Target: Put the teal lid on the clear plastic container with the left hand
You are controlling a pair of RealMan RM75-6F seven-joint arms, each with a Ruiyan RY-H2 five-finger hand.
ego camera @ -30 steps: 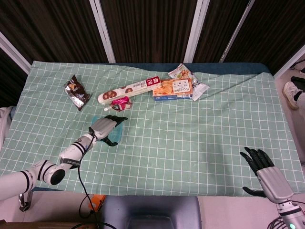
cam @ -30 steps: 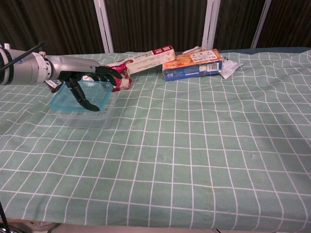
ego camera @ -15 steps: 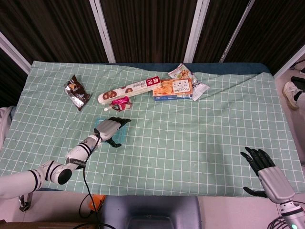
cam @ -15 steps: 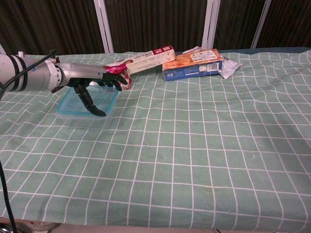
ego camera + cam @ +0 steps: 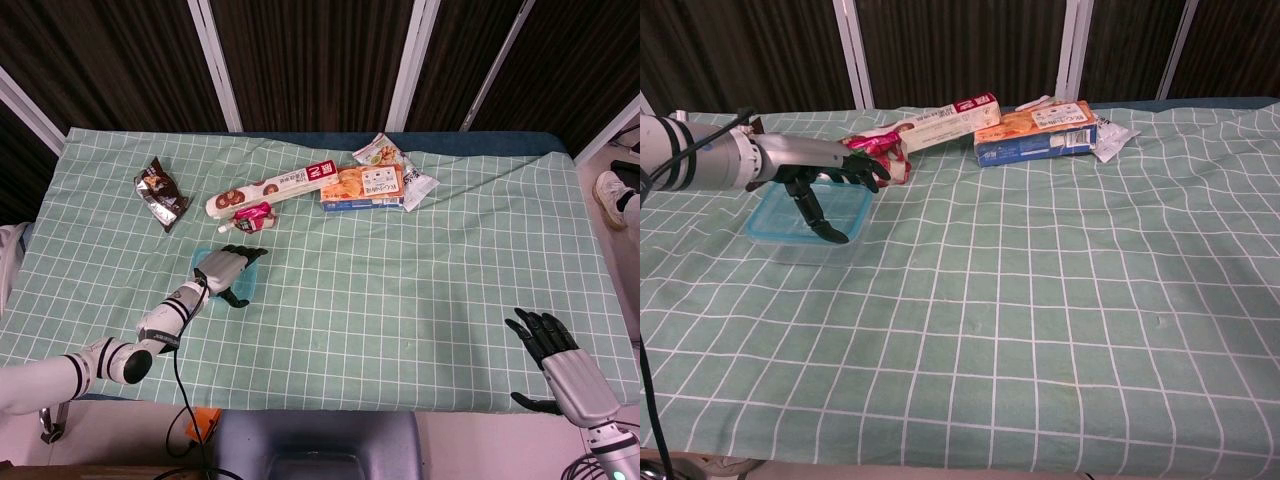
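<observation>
The teal lid (image 5: 778,216) lies flat on the clear plastic container (image 5: 790,246) at the left of the table. In the head view the lid (image 5: 251,284) shows only at its edges around my hand. My left hand (image 5: 825,172) stretches over the lid with fingers together and bent. Its thumb points down and touches the lid near the front right edge. In the head view the left hand (image 5: 228,268) covers most of the lid. My right hand (image 5: 556,366) rests open at the table's near right edge, holding nothing.
A pink wrapper (image 5: 880,150) lies just behind the container, close to my fingertips. Behind it are a long cookie box (image 5: 945,120) and an orange box (image 5: 1035,130). A dark snack bag (image 5: 161,192) sits far left, snack packets (image 5: 418,188) far right.
The lid was tilted and offset above the container, held in my left hand. It now sits level on it. The hand and the container have shifted slightly left. The right hand has not moved.
</observation>
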